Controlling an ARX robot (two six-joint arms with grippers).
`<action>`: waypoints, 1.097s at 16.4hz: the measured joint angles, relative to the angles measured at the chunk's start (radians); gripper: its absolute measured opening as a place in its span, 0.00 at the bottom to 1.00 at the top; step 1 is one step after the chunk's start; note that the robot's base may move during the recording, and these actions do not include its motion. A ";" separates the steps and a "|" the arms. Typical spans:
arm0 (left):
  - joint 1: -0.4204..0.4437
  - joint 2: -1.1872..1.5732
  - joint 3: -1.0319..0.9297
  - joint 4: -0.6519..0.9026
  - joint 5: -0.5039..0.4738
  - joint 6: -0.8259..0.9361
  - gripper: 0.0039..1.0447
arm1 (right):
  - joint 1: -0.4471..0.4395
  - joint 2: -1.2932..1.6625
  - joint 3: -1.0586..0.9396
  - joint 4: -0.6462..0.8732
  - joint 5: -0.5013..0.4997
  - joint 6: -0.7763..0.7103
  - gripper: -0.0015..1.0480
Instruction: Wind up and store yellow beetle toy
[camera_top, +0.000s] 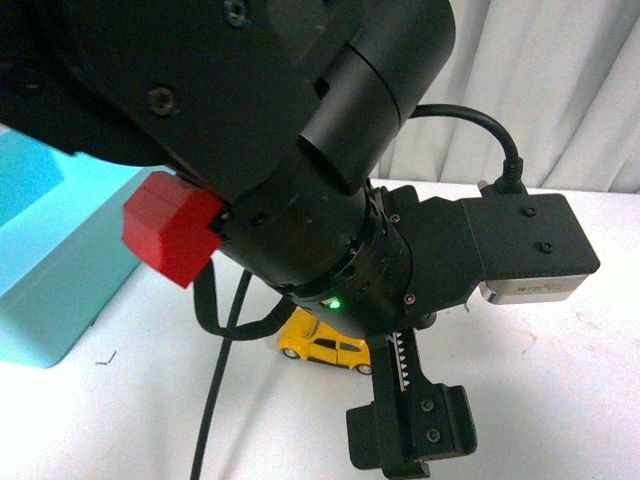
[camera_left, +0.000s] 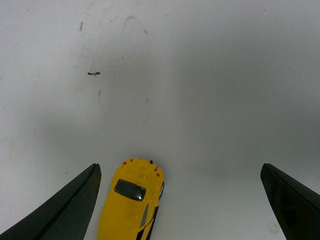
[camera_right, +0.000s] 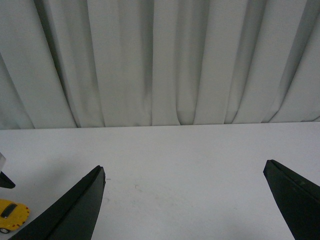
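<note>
On white table (camera_left: 200, 75): toy car (camera_left: 131, 205), lengthwise between fingers (camera_left: 65, 210), tail away from wrist.
Left pincer (camera_left: 181, 167): wide open, empty.
Right pincer (camera_right: 185, 165): likewise.
Backdrop: curtain (camera_right: 160, 60).

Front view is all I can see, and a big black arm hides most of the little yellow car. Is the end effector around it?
Observer: Yes. The left wrist view shows the yellow beetle toy between the open left end effector fingers, close beside one finger.
Operator: Is it grabbed?
Observer: No, the other finger is far off.
Operator: What about the other arm?
Observer: The right end effector is open and empty, facing a curtain.
</note>
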 joint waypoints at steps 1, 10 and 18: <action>0.002 0.037 0.024 -0.016 -0.001 0.025 0.94 | 0.000 0.000 0.000 0.000 0.000 0.000 0.94; 0.056 0.241 0.201 -0.117 -0.113 0.330 0.94 | 0.000 0.000 0.000 0.000 0.000 0.000 0.94; 0.106 0.283 0.229 -0.160 -0.176 0.447 0.72 | 0.000 0.000 0.000 0.000 0.000 0.000 0.94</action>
